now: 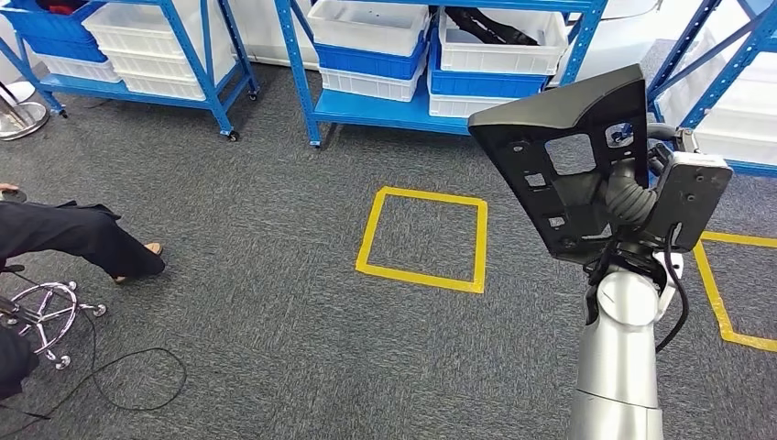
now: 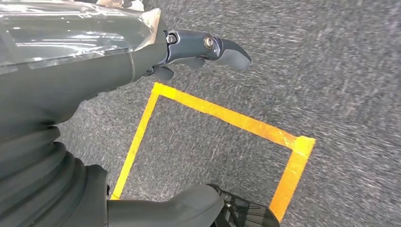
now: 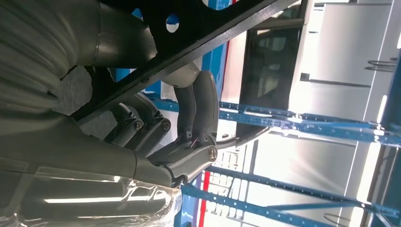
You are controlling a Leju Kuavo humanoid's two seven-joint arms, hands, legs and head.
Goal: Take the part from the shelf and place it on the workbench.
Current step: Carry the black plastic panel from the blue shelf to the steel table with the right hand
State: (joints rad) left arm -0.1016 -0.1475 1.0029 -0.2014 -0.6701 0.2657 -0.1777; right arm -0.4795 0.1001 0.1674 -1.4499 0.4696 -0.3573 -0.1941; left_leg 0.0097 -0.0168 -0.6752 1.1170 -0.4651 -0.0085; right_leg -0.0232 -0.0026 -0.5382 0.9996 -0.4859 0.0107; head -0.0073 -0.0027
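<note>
The right hand holds the part, a flat black plastic panel with several cut-out openings, and lifts it in the air above the grey carpet. In the right wrist view its fingers curl around the edge of the panel. The part is to the right of the yellow tape square on the carpet, and it touches nothing except the hand.

The left hand hangs over another yellow tape outline on the floor. It holds nothing, and its fingers are stretched out, apart from the thumb.

Behind the yellow tape square stands a blue shelf with white and blue bins. Far to the left of the square a person's dark trouser leg is visible, next to the chrome base of a chair and a black cable on the carpet.
</note>
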